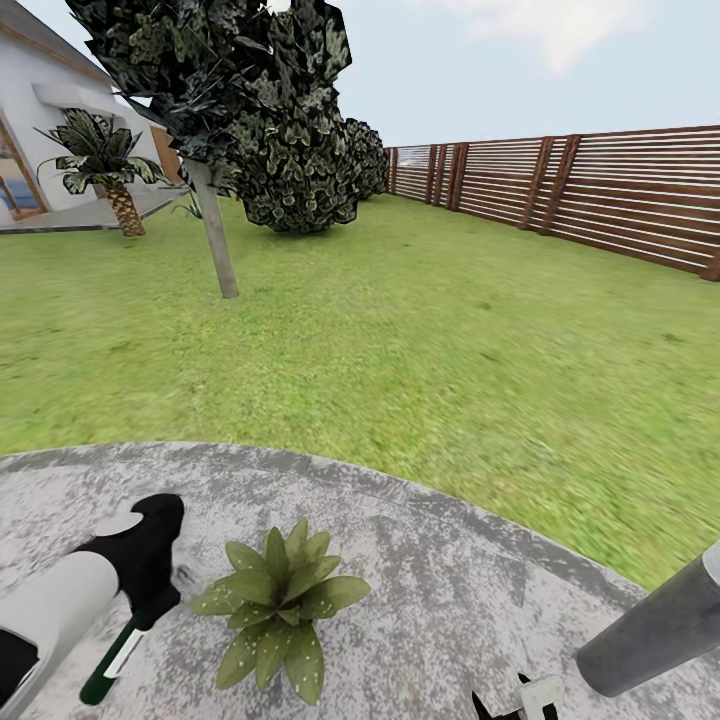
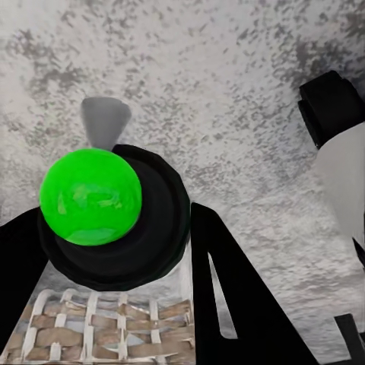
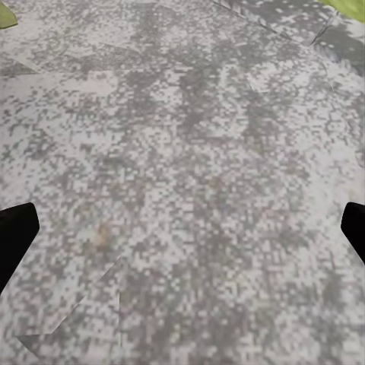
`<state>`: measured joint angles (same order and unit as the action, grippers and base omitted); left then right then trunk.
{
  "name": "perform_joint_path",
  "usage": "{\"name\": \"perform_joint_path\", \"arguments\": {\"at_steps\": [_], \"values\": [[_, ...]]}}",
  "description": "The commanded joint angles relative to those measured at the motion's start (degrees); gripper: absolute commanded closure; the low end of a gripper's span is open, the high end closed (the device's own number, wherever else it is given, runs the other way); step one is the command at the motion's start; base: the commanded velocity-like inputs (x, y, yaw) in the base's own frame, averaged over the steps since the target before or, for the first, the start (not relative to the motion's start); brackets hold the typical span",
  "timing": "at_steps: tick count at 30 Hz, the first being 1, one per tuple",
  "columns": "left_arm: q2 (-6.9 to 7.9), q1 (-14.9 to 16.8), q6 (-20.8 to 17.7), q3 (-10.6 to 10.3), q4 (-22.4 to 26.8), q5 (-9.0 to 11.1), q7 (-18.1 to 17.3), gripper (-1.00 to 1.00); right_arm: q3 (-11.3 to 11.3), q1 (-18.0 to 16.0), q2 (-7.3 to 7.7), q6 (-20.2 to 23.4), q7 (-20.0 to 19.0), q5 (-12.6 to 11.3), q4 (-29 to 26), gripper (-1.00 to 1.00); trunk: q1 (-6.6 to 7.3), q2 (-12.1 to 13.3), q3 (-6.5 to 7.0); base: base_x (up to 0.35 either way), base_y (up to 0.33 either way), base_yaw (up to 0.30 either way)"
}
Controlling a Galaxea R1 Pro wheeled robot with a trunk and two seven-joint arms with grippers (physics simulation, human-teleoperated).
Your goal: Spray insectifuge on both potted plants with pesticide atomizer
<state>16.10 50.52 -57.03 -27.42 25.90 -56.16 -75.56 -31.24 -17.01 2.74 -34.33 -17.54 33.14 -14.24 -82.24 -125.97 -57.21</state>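
One potted plant (image 1: 275, 600), a low rosette of pointed green leaves, sits on the grey speckled paving (image 1: 430, 560) of the garden, close in front of me. Just left of it, my left gripper (image 1: 145, 580) is shut on the pesticide atomizer (image 1: 112, 662), a dark green bottle with a white label. In the left wrist view the atomizer (image 2: 91, 196) shows a bright green knob, a black cap and a grey nozzle, with the black fingers (image 2: 228, 281) either side of its body. My right gripper (image 3: 182, 232) hangs open over bare paving and peeks in at the head view's lower edge (image 1: 520, 703).
Green lawn (image 1: 400, 330) stretches beyond the paving's curved edge. A thin tree trunk (image 1: 215, 240) and a dark leafy bush (image 1: 300, 170) stand ahead, a palm (image 1: 105, 170) by the house (image 1: 40, 100) at left. A brown slat fence (image 1: 600, 190) runs along the right.
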Motion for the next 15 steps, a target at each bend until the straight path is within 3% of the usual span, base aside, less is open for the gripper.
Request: {"name": "perform_joint_path", "arguments": {"at_steps": [1,10,15], "values": [[0.32,0.0,-0.5,-0.1,0.0,-0.3,-0.6,1.00,-0.5,0.0,-0.02,-0.1,-0.5,0.1,0.0,-1.00,0.01,0.0,-0.05,0.000,0.000,0.000],[0.70,0.4,-0.5,1.1,0.4,-0.3,0.7,1.00,-0.5,0.0,-0.02,-0.1,-0.5,0.1,0.0,-1.00,0.01,0.0,-0.05,0.000,0.000,0.000],[0.03,1.0,-0.5,3.5,0.5,-0.3,2.3,1.00,-0.5,0.0,-0.02,-0.1,-0.5,0.2,0.0,-1.00,0.01,0.0,-0.05,0.000,0.000,0.000]]}}
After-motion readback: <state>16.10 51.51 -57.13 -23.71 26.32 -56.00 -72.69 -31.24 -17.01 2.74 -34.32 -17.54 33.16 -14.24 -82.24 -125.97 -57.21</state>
